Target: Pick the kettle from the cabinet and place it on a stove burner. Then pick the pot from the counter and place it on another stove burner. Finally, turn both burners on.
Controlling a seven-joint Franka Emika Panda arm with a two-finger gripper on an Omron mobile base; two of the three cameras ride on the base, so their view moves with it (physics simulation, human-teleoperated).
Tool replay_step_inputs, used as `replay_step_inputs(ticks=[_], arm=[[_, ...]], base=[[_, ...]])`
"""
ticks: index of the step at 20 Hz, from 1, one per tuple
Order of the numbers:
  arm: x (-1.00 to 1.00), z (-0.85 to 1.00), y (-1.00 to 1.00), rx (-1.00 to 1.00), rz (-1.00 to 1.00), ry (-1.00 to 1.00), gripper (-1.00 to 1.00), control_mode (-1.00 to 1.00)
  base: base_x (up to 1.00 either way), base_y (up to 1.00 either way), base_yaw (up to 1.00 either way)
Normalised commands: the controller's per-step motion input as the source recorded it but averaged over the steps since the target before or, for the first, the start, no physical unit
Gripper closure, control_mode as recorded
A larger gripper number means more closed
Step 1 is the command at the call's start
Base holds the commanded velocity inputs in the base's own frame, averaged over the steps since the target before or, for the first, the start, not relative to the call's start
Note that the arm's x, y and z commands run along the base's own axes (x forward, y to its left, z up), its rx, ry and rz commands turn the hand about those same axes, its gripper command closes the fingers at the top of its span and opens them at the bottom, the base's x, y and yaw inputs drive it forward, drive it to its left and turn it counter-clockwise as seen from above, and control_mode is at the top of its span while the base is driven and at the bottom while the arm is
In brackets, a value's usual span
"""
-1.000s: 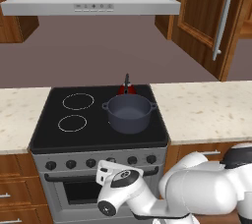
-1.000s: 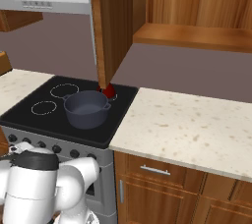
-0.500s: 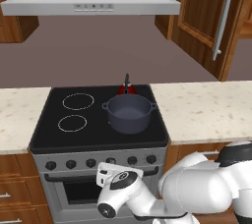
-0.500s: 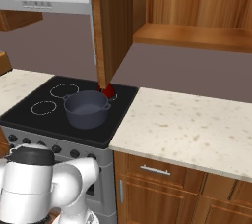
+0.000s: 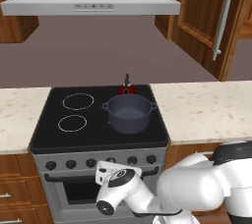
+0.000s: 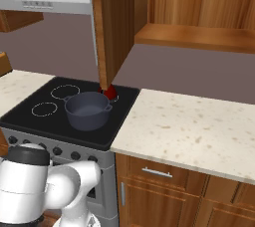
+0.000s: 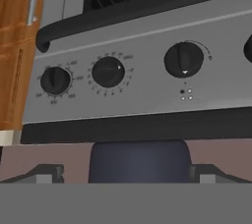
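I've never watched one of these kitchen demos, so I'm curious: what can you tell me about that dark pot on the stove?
The pot is round, dark blue-grey, lidless and looks empty, with two small loop handles. It sits upright on the right side of the black cooktop, just in front of the red kettle.

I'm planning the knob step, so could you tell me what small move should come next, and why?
Probably ease the tool toward the middle knob on the stove's front panel: the pot and the kettle already sit on the cooktop, and the hand view faces the knobs without touching any.
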Motion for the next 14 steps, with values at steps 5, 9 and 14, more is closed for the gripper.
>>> replay_step_inputs(ticks=[5, 9, 14], arm=[[0.13, -0.16, 0.00, 0.00, 0.00, 0.00, -1.00, -1.00], [0.09, -0.25, 0.00, -0.01, 0.00, 0.00, -1.00, -1.00], [0.09, -0.18, 0.01, -0.02, 0.00, -0.01, -1.00, -1.00]], base=[[0.00, 0.00, 0.00], [0.00, 0.00, 0.00], [0.00, 0.00, 0.00]])
